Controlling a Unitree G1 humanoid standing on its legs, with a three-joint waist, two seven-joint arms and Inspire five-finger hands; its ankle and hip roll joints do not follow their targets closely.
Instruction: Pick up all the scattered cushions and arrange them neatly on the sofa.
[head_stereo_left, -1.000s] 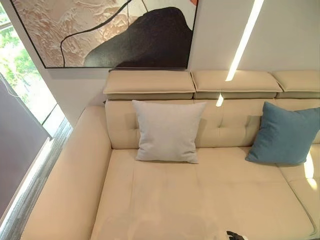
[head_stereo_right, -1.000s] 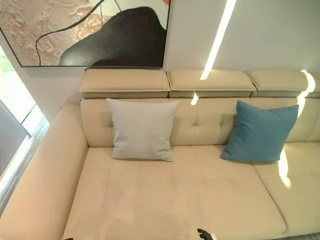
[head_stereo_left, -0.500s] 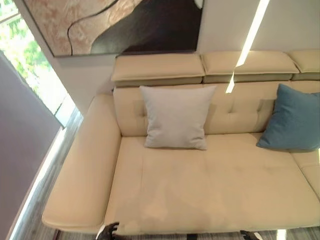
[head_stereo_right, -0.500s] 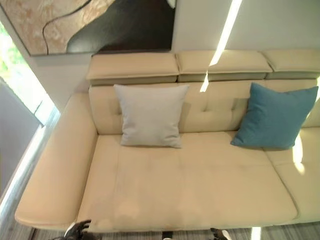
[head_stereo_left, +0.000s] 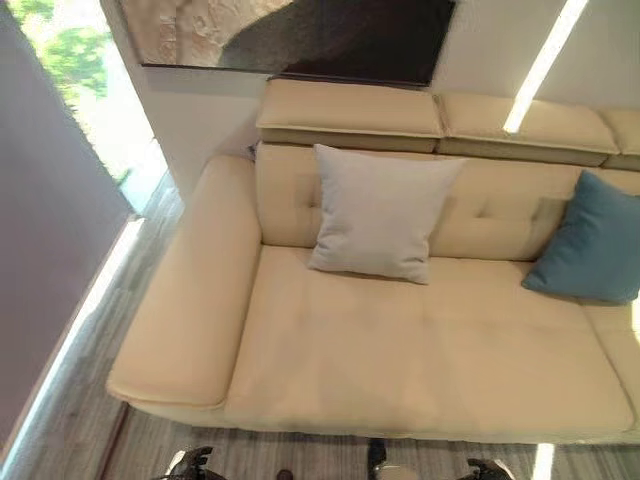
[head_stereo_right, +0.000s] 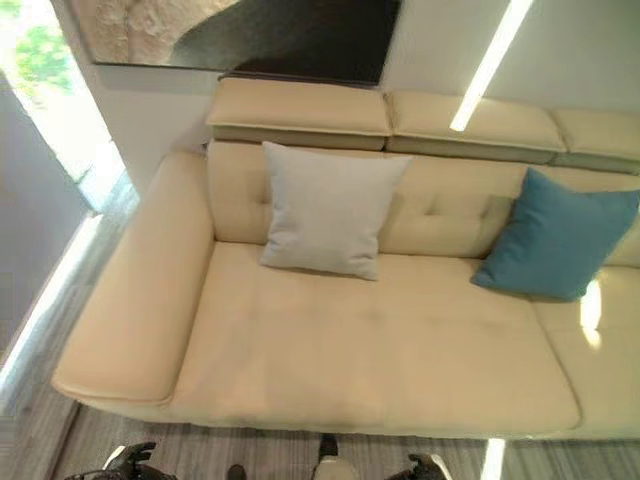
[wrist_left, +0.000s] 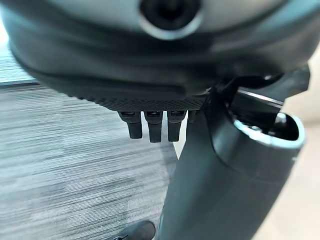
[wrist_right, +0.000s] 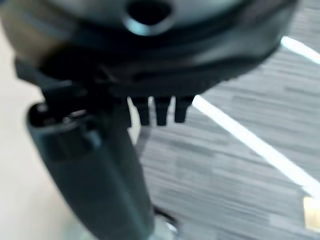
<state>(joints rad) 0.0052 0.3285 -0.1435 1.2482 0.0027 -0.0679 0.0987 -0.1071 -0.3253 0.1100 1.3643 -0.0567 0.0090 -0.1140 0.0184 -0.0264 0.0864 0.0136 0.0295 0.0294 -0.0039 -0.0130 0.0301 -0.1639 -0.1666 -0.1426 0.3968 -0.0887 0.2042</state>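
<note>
A light grey cushion (head_stereo_left: 380, 215) leans upright against the backrest of the cream sofa (head_stereo_left: 400, 350), towards its left end. A blue cushion (head_stereo_right: 555, 235) leans on the backrest further right, a little tilted. Both of my hands hang low in front of the sofa, over the floor. The left hand (head_stereo_left: 190, 465) and the right hand (head_stereo_left: 487, 470) peek in at the bottom edge. In the wrist views the left hand's fingers (wrist_left: 150, 127) and the right hand's fingers (wrist_right: 161, 112) hang relaxed and hold nothing.
The sofa's wide left arm (head_stereo_left: 190, 300) runs towards me. Grey striped floor (head_stereo_left: 90, 380) lies left of and before the sofa. A large painting (head_stereo_left: 300, 35) hangs above the backrest, and a bright window (head_stereo_left: 90, 90) stands at the far left.
The whole picture has shifted: the camera has tipped down and turned a little left, so the sofa's front edge and the floor now show. The cushions have not moved. Both hands now show at the bottom edge.
</note>
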